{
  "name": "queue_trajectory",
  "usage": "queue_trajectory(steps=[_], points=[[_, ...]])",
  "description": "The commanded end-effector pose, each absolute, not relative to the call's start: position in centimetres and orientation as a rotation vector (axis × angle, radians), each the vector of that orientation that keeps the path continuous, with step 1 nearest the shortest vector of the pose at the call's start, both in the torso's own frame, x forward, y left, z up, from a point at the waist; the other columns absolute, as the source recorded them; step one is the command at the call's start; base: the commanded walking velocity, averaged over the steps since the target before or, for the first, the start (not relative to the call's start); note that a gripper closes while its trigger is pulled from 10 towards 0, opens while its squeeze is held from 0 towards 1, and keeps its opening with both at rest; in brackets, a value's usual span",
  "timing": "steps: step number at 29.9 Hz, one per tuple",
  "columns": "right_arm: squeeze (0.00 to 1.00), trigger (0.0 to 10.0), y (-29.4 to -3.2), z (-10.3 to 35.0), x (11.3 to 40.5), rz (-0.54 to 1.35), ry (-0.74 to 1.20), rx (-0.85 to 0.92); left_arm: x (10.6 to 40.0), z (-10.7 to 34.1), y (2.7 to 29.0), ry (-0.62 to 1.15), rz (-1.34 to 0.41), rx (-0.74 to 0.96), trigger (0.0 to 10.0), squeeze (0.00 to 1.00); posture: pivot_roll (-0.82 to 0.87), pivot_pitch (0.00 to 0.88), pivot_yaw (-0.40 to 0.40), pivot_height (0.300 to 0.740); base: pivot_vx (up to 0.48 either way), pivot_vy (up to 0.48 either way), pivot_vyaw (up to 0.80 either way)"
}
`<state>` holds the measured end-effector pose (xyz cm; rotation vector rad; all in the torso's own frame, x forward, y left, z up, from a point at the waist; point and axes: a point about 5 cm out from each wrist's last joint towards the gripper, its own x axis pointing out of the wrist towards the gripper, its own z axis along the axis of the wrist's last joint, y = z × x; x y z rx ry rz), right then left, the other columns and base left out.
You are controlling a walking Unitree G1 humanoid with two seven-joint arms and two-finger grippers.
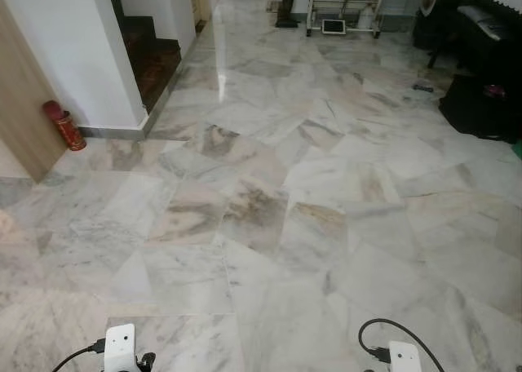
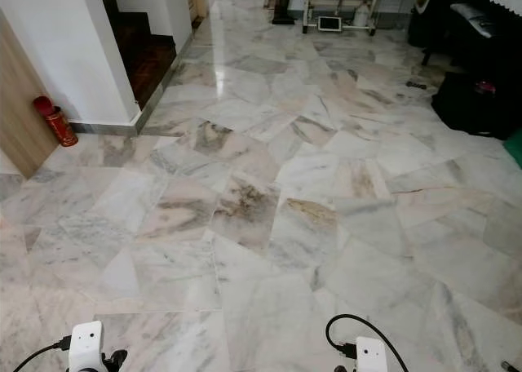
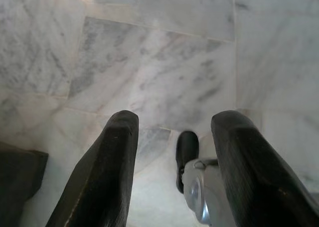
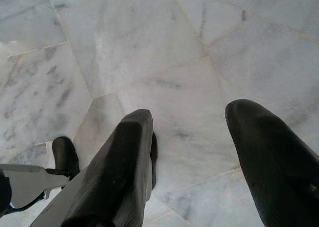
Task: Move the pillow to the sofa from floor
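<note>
Marble floor (image 1: 269,209) stretches ahead in the eye views, with my two wrists low at the bottom edge. In the left wrist view my left gripper (image 3: 174,137) hangs open over the marble, nothing between its black fingers (image 3: 107,172). My right gripper (image 4: 194,132) is open too, above bare tiles, its fingers (image 4: 122,172) wide apart. My own foot shows under each gripper.
A white wall corner (image 1: 98,54) and dark stairs (image 1: 151,58) stand at the left, with a red cylinder (image 1: 64,125) beside a wooden panel. Black furniture (image 1: 481,70) sits at the right. A wheeled metal rack (image 1: 342,13) stands far ahead.
</note>
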<state>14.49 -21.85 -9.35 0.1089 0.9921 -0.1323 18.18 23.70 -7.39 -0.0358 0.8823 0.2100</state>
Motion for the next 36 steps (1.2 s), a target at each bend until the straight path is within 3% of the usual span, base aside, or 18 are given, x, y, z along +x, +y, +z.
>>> queue_trajectory(steps=[1,26,36], points=[[0.0,10.0,-21.2,-9.82,13.53,-0.119,1.015,0.118,17.74,-7.56,24.08,0.925,0.178,0.028,10.0,0.0,-0.03,0.0,-0.011,0.74,0.0,0.0,0.0],[0.0,10.0,-20.68,-9.83,13.67,-0.124,0.996,0.144,17.83,-7.58,23.93,0.946,0.134,-0.017,10.0,0.0,-0.03,0.0,-0.017,0.74,0.0,0.0,0.0],[0.0,10.0,-20.88,-9.64,14.11,-0.125,0.986,0.127,17.88,-7.49,24.43,0.958,0.202,0.043,10.0,0.0,-0.03,0.0,-0.017,0.74,0.0,0.0,0.67]])
